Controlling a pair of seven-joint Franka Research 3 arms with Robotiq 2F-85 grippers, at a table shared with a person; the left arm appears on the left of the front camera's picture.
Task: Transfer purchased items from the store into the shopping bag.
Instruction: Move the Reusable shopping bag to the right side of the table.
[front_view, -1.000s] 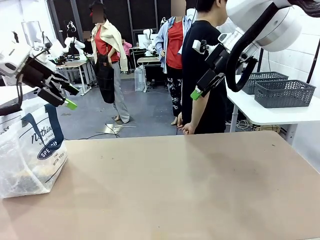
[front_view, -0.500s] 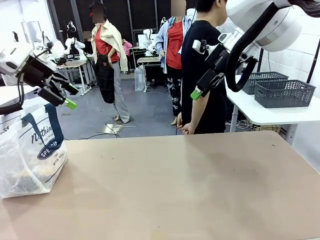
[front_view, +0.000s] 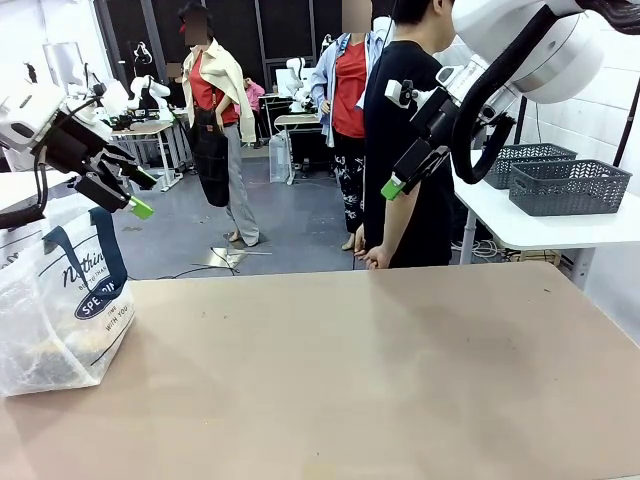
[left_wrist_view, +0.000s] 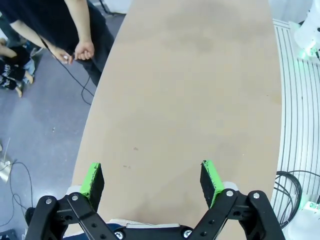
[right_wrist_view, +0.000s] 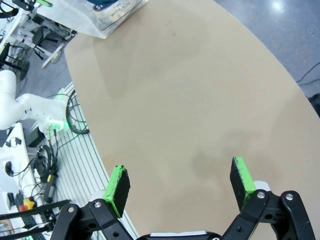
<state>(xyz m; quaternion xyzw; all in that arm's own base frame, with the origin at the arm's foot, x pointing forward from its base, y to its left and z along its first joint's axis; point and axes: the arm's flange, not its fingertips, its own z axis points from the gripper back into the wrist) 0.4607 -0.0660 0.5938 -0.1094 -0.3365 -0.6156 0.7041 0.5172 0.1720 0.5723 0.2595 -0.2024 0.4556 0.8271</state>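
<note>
- While both my tools hang released and empty, the shopping bag stands at the left end of the surface, with yellowish and dark purchased items showing dimly through its clear wall.
- My left tool hovers just above the bag, a little to its far side; if I lower it carelessly, I judge a pad could catch a navy strap and tip the soft bag over.
- My right tool is well apart from the bag, up near the person standing at the far edge; a wide swing there could brush them.
- From my left wrist, the person's hands show holding something thin, which the front view leaves unclear.
- From my right wrist, the bag's bottom corner and printed lettering show beyond my spread fingers.
</note>
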